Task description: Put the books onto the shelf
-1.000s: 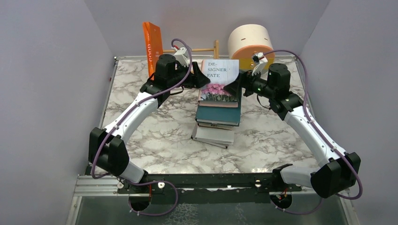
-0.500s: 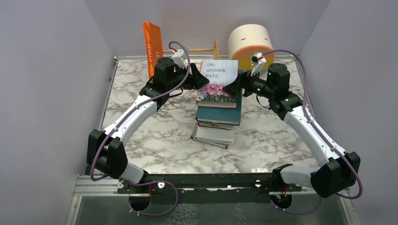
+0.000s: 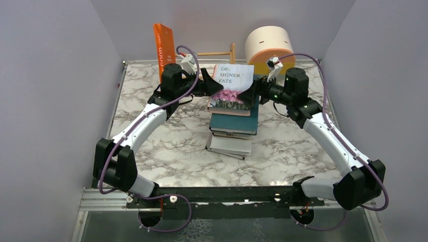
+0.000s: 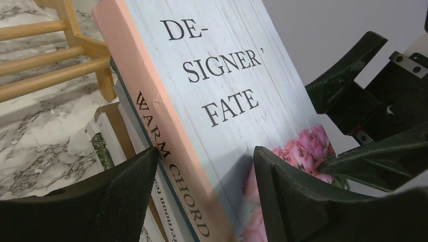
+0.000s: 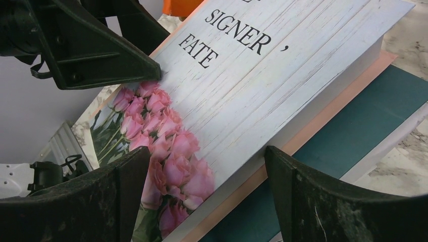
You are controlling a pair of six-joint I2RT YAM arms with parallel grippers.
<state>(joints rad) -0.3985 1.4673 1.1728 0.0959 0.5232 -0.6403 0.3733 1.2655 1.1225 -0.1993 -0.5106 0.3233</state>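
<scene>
Step in hand: as I judge it, a two-armed lift of the rose-cover book off the stack, bound for the shelf.
Book: it tops the stack mid-surface, toward the far edge, and is tilted rather than flat.
Left end effector: my jaws stand wide, astride the pink spine edge. I cannot tell whether the pads press.
Right end effector: one finger lies on the roses and one is under the lower cover, so I read it as gripping the page-side edge.
Shelf: it runs along the far edge, with the orange book upright at its left end near the far-left corner.
Doing it well: I should firm up the left grip before raising, lift both sides evenly, turn the book upright, and set it just beside the orange book.
Risk: a one-sided hold could let the book pivot and nudge the teal book below.
</scene>
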